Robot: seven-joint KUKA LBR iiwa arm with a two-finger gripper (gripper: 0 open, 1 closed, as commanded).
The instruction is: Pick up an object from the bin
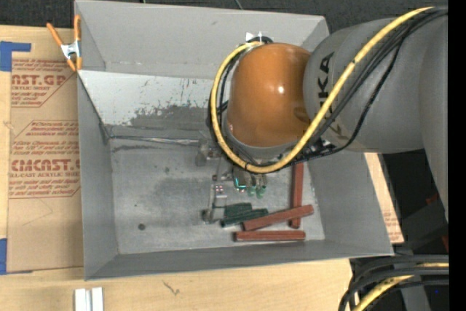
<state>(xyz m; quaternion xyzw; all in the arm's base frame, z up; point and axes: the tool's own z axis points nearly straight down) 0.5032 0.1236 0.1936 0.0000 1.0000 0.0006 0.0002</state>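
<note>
Dark green block [237, 213] is seen just beside gripper [217, 202]; judged light, stiff, best pinched mid-length. Jaw state cannot be told.

Red print on the brown cardboard sheet [36, 120] beside the grey metal bin [95, 178] reads "CAST.GP" and "LL-CAST ACRYLIC"; the grey robot arm [386, 84] bears black letters "KA"
</note>
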